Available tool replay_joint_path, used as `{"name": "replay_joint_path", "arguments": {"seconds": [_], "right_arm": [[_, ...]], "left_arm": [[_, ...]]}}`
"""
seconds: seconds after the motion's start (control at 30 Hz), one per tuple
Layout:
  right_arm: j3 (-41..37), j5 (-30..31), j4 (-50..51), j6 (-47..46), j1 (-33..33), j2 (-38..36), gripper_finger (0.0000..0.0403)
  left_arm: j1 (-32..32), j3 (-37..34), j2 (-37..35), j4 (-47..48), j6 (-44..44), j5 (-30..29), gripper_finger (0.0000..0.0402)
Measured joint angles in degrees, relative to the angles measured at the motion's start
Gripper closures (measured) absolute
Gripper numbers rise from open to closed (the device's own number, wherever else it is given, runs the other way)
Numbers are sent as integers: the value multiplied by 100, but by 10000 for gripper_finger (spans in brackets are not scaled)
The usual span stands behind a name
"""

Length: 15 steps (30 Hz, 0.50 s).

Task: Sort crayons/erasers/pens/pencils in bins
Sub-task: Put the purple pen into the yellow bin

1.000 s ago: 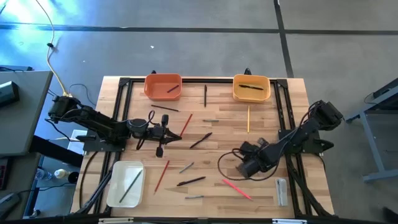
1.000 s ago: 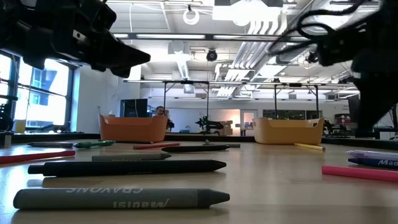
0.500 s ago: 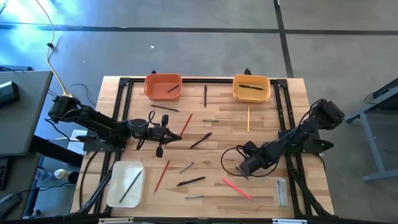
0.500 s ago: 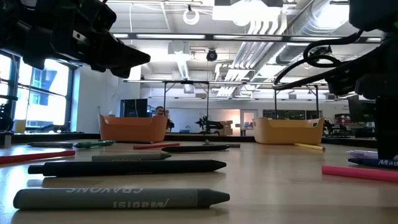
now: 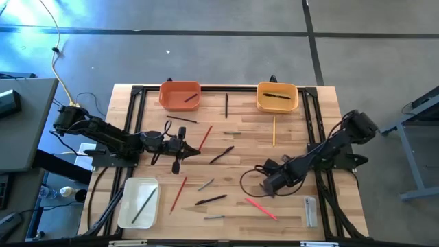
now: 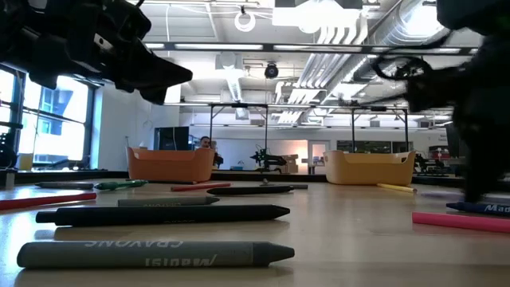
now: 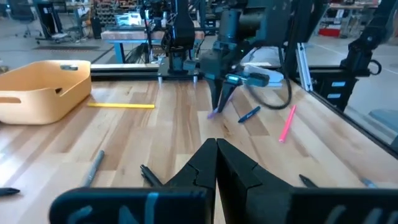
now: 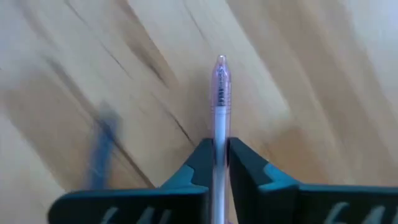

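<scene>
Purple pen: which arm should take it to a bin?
Right. Its tool is already shut on the purple pen, on the table's right side. The left tool is shut and empty, mid-table.

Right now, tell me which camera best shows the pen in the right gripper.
The right wrist view: the clear purple pen fills the frame, pinched between the right gripper fingers. The left wrist view shows it small and distant. In the high view the gripper hides it; the low view shows only a dark blur.
</scene>
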<state>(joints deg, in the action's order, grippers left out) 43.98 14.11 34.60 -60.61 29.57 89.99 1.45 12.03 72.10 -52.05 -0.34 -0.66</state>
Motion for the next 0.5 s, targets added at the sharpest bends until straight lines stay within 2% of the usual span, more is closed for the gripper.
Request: {"name": "replay_joint_path", "arguments": {"seconds": [0.27,0.37,0.5], "right_arm": [[350,733,-250,1277,-305,-19,392],[399,1291,-422,1816,-701,-19,392],[510,2404,-925,2679,-1314,-28,392]], "left_arm": [[2,0,0,0,67,-1,401],[2,0,0,-1,181,-1,401],[2,0,0,-2,204,-1,401]]}}
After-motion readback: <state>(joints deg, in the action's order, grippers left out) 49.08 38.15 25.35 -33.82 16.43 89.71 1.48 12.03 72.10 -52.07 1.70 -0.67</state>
